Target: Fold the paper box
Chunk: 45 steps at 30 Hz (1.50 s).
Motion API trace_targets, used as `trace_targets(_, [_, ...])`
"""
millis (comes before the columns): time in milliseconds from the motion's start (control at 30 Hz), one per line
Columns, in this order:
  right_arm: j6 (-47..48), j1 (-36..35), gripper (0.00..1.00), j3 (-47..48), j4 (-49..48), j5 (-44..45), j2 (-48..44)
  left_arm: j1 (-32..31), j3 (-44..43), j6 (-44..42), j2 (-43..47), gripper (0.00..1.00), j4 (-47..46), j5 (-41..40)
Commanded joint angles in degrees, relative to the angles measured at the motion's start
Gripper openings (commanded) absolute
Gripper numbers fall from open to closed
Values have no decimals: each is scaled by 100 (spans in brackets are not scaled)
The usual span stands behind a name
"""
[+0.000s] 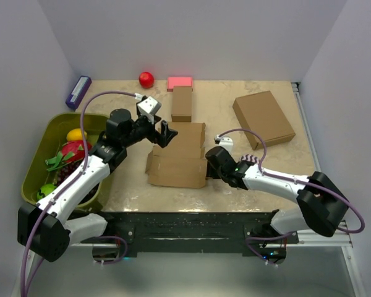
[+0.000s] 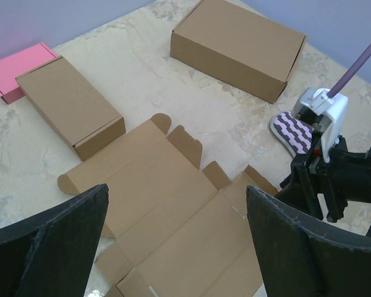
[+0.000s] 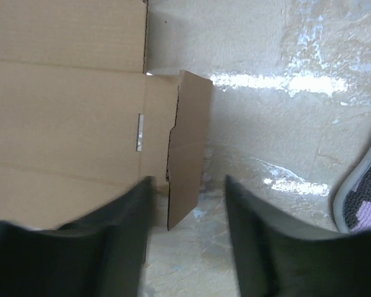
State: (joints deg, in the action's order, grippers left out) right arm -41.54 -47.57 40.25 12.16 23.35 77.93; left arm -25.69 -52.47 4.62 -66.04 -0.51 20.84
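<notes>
Covering part of the paper box (image 1: 176,158) in the top view are both arms: the left gripper (image 1: 164,133) hides its upper left corner, and the right gripper (image 1: 209,162) hides its right edge. From the left wrist, the paper box (image 2: 173,210) runs off the bottom of the frame, and its sides vanish behind the two dark fingers (image 2: 55,247). From the right wrist, it (image 3: 68,124) is cut off at the left and top edges, and the blurred fingers (image 3: 127,235) block its lower part. A purple patterned pad (image 3: 365,192) shows only partly at the right edge.

The paper box is an unfolded brown sheet with flaps, lying flat at the centre of the table (image 1: 222,111), below a narrow brown box (image 1: 182,103) and left of a larger brown box (image 1: 263,117).

The left gripper (image 2: 176,204) has its jaws spread wide over the sheet with nothing between them. The right gripper (image 3: 188,185) has its jaws about half apart at the sheet's right edge. A small side flap tilts up there, and its lower corner sits in the gap, nearer the finger on the left of that frame. Bare table shows between the fingers. Whether either finger touches the flap I cannot tell.
</notes>
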Motion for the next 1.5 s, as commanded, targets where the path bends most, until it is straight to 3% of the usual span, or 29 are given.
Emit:
trace_targets(0, [119,-7,38,79,-258,354,126,-67,44,-207,65,97,-159,236])
trace_targets(167, [786,-7,0,272,-241,556,-5,-129,52,-269,65,97,-186,490])
trace_targets(267, [1602,-7,0,431,-267,443,-374,-190,61,-365,56,97,-186,806])
trace_targets(400, [2946,2,0,834,-31,-400,-972,-243,61,-410,47,97,-247,1544])
trace_targets(500, [3431,-7,0,1264,513,-1358,-1306,-243,70,-436,65,98,-309,2151])
trace_targets(733, [3714,-15,0,2223,2077,-2326,-1254,-243,140,-586,285,100,-484,2872])
trace_targets(933, [3987,2,0,2751,2711,-2863,-1157,-243,132,-506,206,100,-582,3032])
trace_targets(1100, [4119,-7,0,2883,2792,-3300,-1227,-243,175,-515,197,100,-555,3031])
trace_targets(1333, [4391,-7,0,3112,2853,-4171,-1298,-261,105,-216,-251,100,-678,4128])
trace_targets(1467, [4514,-7,0,3234,2914,-4426,-1254,-287,97,-225,-330,100,-635,4165])
